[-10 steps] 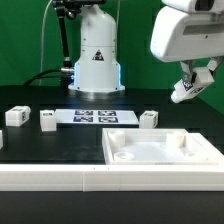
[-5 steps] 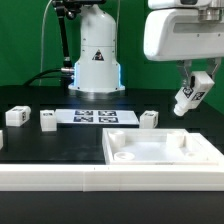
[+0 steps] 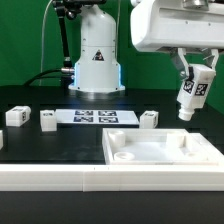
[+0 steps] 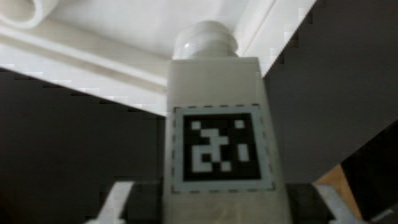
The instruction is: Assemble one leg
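Note:
My gripper [image 3: 195,78] is shut on a leg [image 3: 191,96], a small white block with a black-and-white tag. It holds the leg nearly upright in the air, above the far right part of the large white tabletop [image 3: 160,152]. In the wrist view the leg [image 4: 222,110] fills the middle with its tag facing the camera and its rounded peg end pointing toward the tabletop [image 4: 71,55]. My fingers [image 4: 118,200] show on both sides of the leg. Three more legs [image 3: 16,116], [image 3: 48,120], [image 3: 148,119] lie on the black table.
The marker board [image 3: 95,116] lies at the back middle, in front of the arm's white base [image 3: 97,55]. A white ledge [image 3: 50,181] runs along the table's front edge.
The arm has shifted toward the exterior camera, and the held leg has turned from a slanted pose to nearly upright over the tabletop.

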Action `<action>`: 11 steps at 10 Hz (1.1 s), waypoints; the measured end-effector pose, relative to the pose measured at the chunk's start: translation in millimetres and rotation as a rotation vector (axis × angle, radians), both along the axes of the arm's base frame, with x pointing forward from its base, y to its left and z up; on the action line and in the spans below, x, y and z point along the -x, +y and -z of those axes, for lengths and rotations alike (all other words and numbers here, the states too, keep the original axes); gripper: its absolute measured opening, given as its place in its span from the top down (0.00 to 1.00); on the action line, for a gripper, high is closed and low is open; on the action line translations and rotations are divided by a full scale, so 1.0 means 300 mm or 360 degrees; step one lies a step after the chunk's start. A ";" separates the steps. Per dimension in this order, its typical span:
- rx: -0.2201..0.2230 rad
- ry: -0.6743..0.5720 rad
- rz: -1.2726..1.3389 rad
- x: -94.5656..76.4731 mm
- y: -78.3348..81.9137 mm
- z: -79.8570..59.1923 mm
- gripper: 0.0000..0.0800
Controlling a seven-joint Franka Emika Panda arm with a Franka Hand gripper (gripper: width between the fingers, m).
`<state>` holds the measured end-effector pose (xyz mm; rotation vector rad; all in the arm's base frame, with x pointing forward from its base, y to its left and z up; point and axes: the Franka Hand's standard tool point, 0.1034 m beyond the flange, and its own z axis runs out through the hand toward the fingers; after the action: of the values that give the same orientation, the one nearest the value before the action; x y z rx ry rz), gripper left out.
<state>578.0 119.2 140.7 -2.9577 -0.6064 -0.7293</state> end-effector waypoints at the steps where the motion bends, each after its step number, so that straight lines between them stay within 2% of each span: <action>1: -0.0039 0.0028 0.0056 0.011 0.019 0.038 0.64; 2: -0.0084 0.0078 0.0138 -0.010 0.038 0.065 0.64; 4: -0.0138 0.0161 0.0267 -0.071 0.043 0.065 0.64; 5: -0.0161 0.0218 0.0326 -0.085 0.047 0.098 0.64; 9: -0.0167 0.0150 0.0305 -0.096 0.047 0.096 0.64; 11: -0.0172 -0.0012 0.0268 -0.115 0.022 0.102 0.64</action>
<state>612.5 125.6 110.2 -2.9321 -0.3095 -0.7596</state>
